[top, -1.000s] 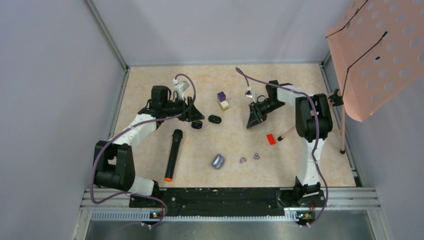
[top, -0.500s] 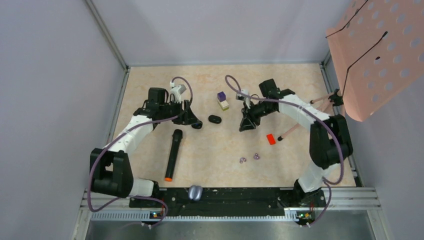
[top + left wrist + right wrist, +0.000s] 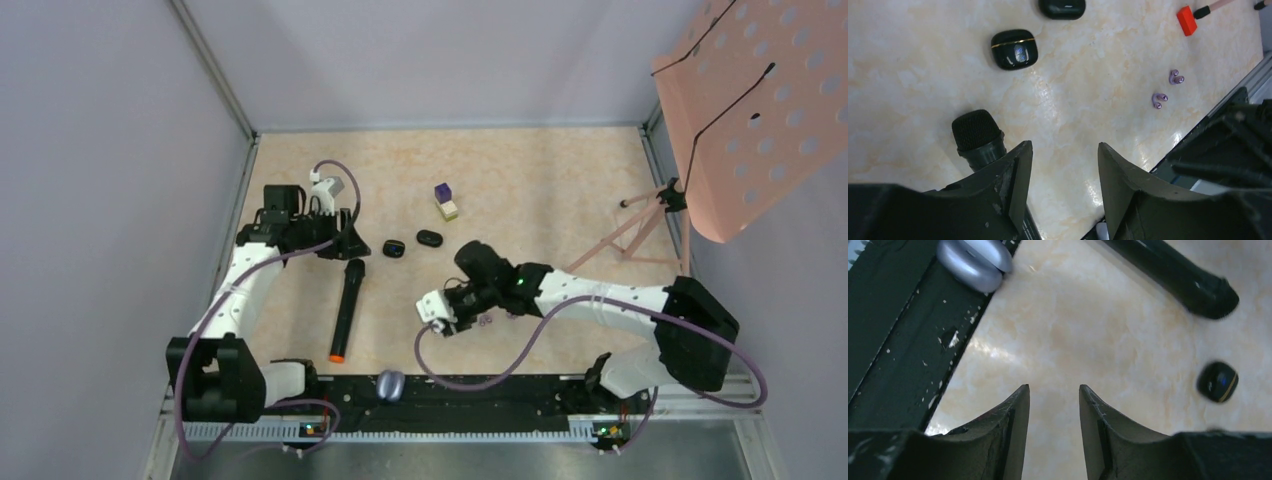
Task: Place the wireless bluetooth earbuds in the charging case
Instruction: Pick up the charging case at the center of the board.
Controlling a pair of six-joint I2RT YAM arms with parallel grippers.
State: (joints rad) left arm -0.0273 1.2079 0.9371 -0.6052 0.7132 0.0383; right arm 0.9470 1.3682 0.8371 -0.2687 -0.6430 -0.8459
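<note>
Toward the bench's left edge: left gripper [image 3: 1063, 147], released, nothing between its jaws, well above the head of a black microphone [image 3: 975, 132]. Right of that, near the bench's middle: glossy black charging case [image 3: 1013, 49] with a gold seam, shut, and a matt black case [image 3: 1062, 7] near it, not touching. On the black rail [image 3: 893, 340] at the near edge: silvery lilac case [image 3: 973, 262]. Just right: right gripper [image 3: 1053, 387], released, only bare bench [image 3: 1063, 330] between its jaws. Further right: two small pale purple earbuds [image 3: 1157, 98].
</note>
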